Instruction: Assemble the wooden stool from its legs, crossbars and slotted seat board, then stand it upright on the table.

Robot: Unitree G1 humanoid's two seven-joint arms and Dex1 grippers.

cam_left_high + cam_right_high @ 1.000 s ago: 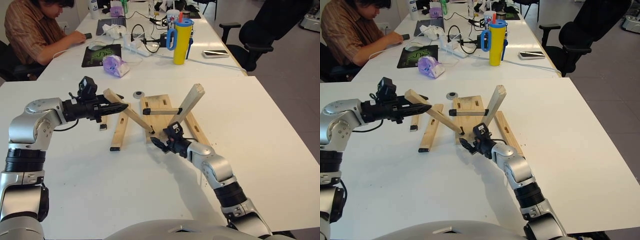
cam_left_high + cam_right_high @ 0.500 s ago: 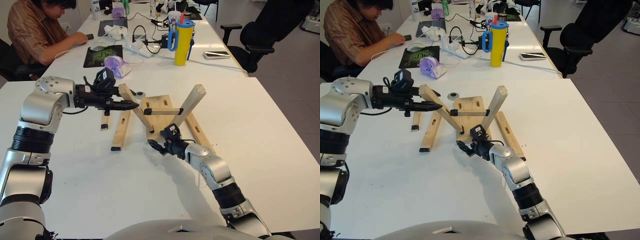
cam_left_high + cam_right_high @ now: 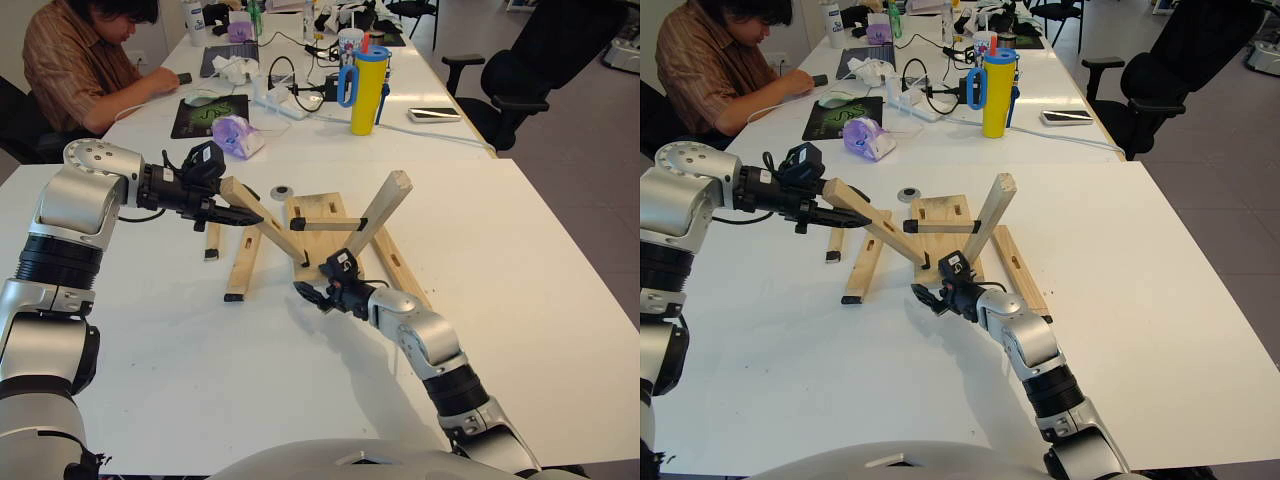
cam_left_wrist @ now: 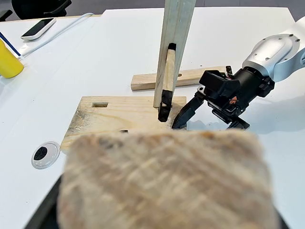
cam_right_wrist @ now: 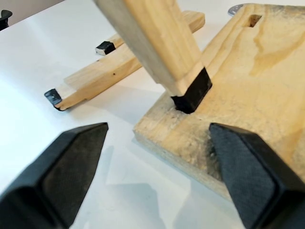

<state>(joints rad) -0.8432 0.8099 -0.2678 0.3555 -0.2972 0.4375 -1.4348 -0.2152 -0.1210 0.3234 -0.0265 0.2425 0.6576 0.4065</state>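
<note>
At near slot of seat board [image 3: 322, 206], grips leg [image 3: 276, 233] in left claw [image 3: 246, 215], leans it back leftward off steeper angle, keeps right claw [image 3: 308, 294] wide alongside; probably still seating it.

**Raw timber, matt black, smooth white**

The seat board [image 5: 257, 71] is pale, unvarnished wood. It is matt with an open grain, and its near edge is rough and a little splintery. The raised leg [image 3: 268, 222] and the loose leg [image 3: 242, 262] lying flat are the same bare light wood, with smooth sawn faces. The raised leg's upper end is close and blurred in the left wrist view, and seems to be coarse end grain. The leg's lower tip wears a matt black cap [image 5: 192, 94]. The right gripper [image 5: 157, 128] has black, matt fingers [image 5: 62, 176] with a fine woven-looking texture. The table [image 3: 540, 260] is white and smooth with a faint sheen. The yellow tumbler [image 3: 366, 85] behind looks like glossy plastic.
</note>
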